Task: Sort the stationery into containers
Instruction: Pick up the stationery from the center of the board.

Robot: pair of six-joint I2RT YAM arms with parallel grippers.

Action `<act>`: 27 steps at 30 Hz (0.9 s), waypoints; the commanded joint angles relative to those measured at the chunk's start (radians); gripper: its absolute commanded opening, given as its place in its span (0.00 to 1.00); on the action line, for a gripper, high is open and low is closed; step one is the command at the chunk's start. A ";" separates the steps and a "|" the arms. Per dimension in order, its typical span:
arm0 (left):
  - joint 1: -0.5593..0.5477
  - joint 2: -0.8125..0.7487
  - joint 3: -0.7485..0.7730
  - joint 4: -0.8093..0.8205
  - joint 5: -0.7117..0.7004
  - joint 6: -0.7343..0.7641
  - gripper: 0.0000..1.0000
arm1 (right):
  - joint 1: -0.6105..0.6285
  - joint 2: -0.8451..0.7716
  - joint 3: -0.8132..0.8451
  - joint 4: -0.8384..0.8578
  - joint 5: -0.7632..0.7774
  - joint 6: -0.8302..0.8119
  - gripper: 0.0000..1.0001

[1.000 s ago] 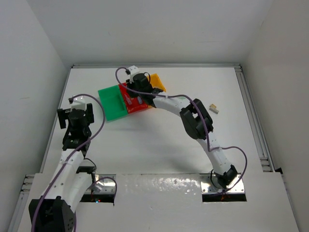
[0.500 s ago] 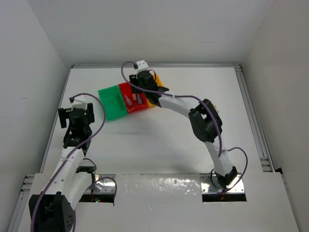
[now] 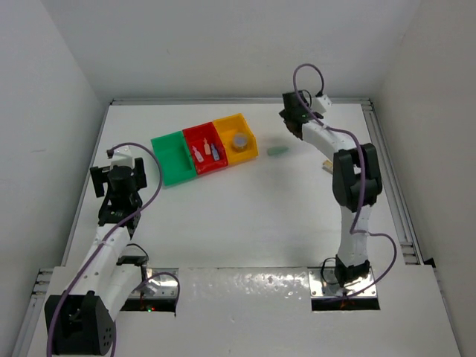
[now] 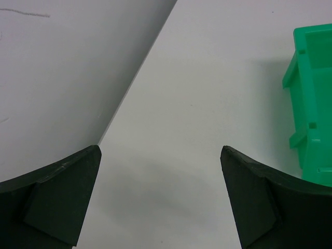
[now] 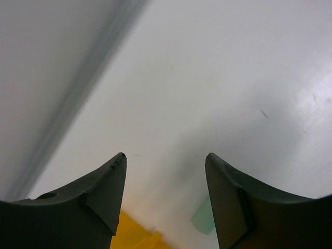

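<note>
White table, from the left: the left gripper (image 4: 160,151) with jaws wide apart, the joined green bin (image 3: 175,161), red bin (image 3: 201,137) and yellow bin (image 3: 245,155) holding the grey roll (image 3: 239,140), a pale green piece (image 3: 277,151) lying loose beside them, and the right gripper (image 5: 166,155) at far right, jaws apart.
</note>
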 commanded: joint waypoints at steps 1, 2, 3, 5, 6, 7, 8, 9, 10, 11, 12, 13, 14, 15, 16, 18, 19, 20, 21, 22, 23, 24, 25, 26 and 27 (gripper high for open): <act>-0.002 -0.013 0.040 0.014 0.006 -0.029 0.98 | -0.011 0.069 0.012 -0.161 -0.068 0.255 0.61; -0.002 -0.014 0.037 0.006 0.008 -0.037 0.98 | -0.025 0.091 0.025 -0.166 -0.098 0.284 0.62; -0.002 -0.016 0.035 0.006 0.011 -0.039 0.98 | -0.026 0.091 0.026 -0.166 -0.105 0.285 0.62; -0.002 -0.020 0.032 0.000 0.014 -0.045 0.98 | -0.019 0.135 0.085 -0.206 -0.105 0.265 0.62; -0.002 -0.022 0.031 -0.003 0.014 -0.048 0.98 | -0.017 0.149 0.114 -0.221 -0.111 0.257 0.63; -0.002 -0.022 0.031 -0.003 0.017 -0.049 0.98 | -0.012 0.169 0.122 -0.224 -0.112 0.250 0.64; -0.003 -0.022 0.032 -0.003 0.022 -0.049 0.98 | -0.002 0.178 0.125 -0.230 -0.112 0.243 0.64; -0.002 -0.022 0.032 -0.003 0.023 -0.049 0.98 | 0.004 0.181 0.121 -0.239 -0.119 0.252 0.64; -0.002 -0.020 0.034 -0.002 0.020 -0.049 0.98 | 0.004 0.186 0.109 -0.236 -0.128 0.277 0.64; -0.002 -0.019 0.035 -0.002 0.020 -0.048 0.98 | 0.006 0.187 0.099 -0.236 -0.137 0.288 0.64; -0.002 -0.019 0.037 0.001 0.020 -0.048 0.98 | 0.009 0.187 0.076 -0.235 -0.146 0.301 0.63; -0.002 -0.019 0.035 0.005 0.017 -0.048 0.98 | 0.017 0.189 0.069 -0.233 -0.158 0.321 0.62; -0.002 -0.017 0.034 0.005 0.017 -0.048 0.98 | 0.021 0.194 0.064 -0.233 -0.163 0.328 0.62; -0.002 -0.016 0.037 0.006 0.017 -0.048 0.98 | 0.024 0.197 0.061 -0.238 -0.169 0.334 0.60; -0.002 -0.016 0.035 0.006 0.019 -0.051 0.98 | 0.034 0.207 0.062 -0.241 -0.184 0.343 0.60; -0.002 -0.013 0.035 0.006 0.019 -0.051 0.98 | 0.041 0.215 0.067 -0.249 -0.203 0.346 0.60; -0.002 -0.013 0.034 0.005 0.020 -0.054 0.98 | 0.049 0.223 0.067 -0.249 -0.217 0.352 0.60; -0.002 -0.013 0.035 0.006 0.020 -0.057 0.98 | 0.052 0.226 0.066 -0.255 -0.215 0.358 0.60; -0.002 -0.011 0.034 0.005 0.019 -0.060 0.98 | 0.055 0.230 0.065 -0.255 -0.217 0.363 0.59; -0.002 -0.011 0.037 0.003 0.017 -0.066 0.98 | 0.052 0.233 0.065 -0.255 -0.218 0.368 0.59; -0.002 -0.010 0.037 0.000 0.019 -0.069 0.98 | 0.047 0.249 0.070 -0.265 -0.229 0.374 0.58; -0.002 -0.010 0.037 -0.003 0.017 -0.079 0.98 | 0.041 0.255 0.073 -0.273 -0.237 0.377 0.57; -0.002 -0.010 0.038 -0.005 0.019 -0.082 0.98 | 0.029 0.261 0.073 -0.282 -0.246 0.392 0.54; -0.002 -0.008 0.038 -0.008 0.020 -0.086 0.98 | 0.023 0.266 0.063 -0.287 -0.264 0.395 0.52; -0.002 -0.008 0.037 -0.006 0.019 -0.086 0.98 | 0.021 0.266 0.056 -0.290 -0.266 0.395 0.51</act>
